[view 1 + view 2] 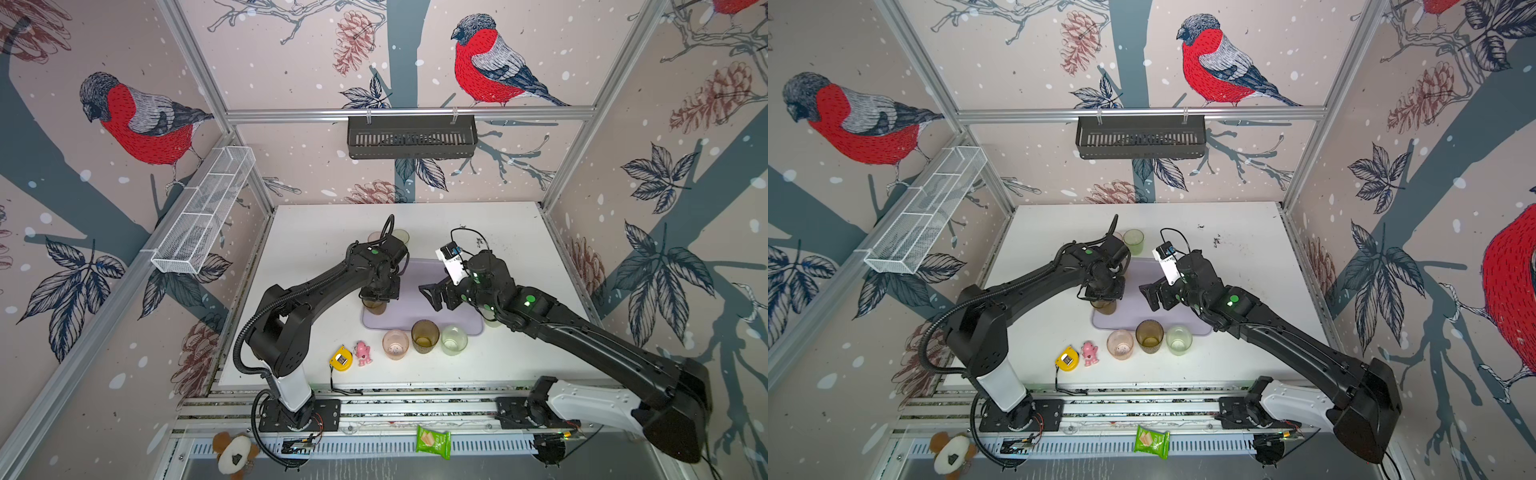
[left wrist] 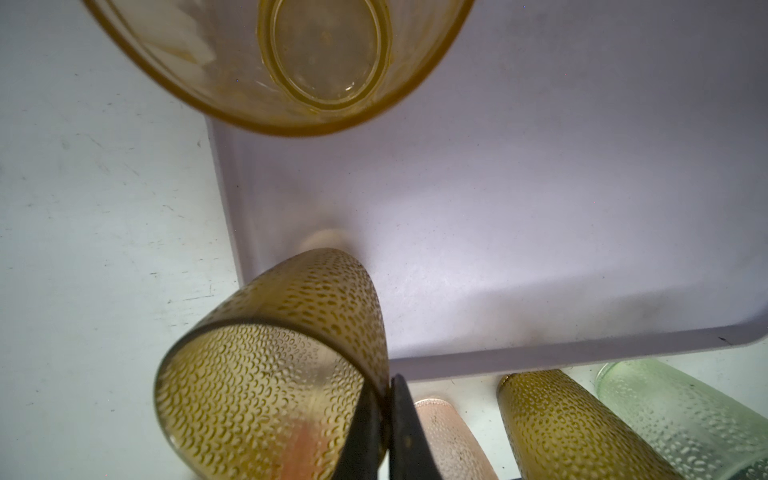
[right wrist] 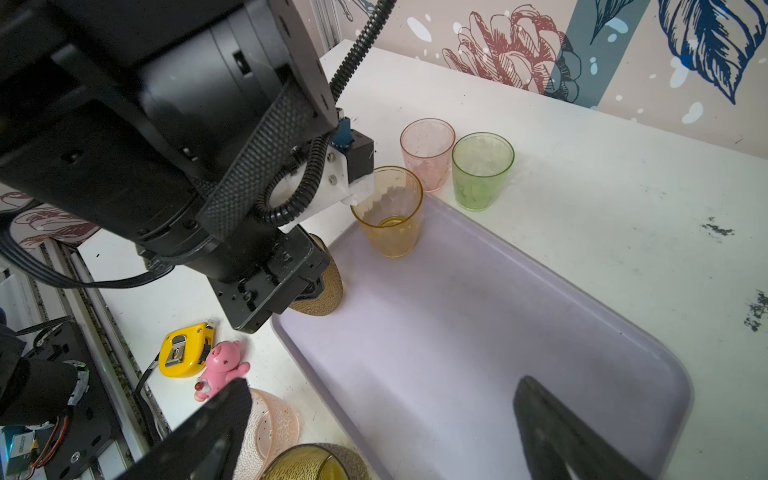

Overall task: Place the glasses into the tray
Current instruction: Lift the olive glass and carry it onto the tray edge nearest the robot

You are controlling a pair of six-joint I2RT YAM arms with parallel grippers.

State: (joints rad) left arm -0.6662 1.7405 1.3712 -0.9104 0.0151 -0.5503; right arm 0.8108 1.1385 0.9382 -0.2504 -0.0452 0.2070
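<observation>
My left gripper [image 2: 385, 411] is shut on the wall of a dimpled brown glass [image 2: 270, 374], held upright at the near left corner of the lavender tray [image 1: 424, 322]; whether its base touches I cannot tell. An amber glass [image 3: 388, 212] stands in the tray's far corner. My right gripper [image 3: 384, 384] hangs open and empty above the tray [image 3: 478, 332]. Pink [image 1: 395, 344], brown [image 1: 425, 336] and pale green [image 1: 454, 340] glasses stand on the table in front of the tray. Beyond it stand another pink [image 3: 427, 151] and green one [image 1: 1133, 241].
A yellow tape measure [image 1: 341, 357] and a pink toy figure [image 1: 363, 353] lie left of the front glasses. A black basket [image 1: 411, 137] hangs on the back rail and a white wire basket [image 1: 203, 212] on the left wall. A pale glass [image 1: 492, 322] sits half hidden under the right arm.
</observation>
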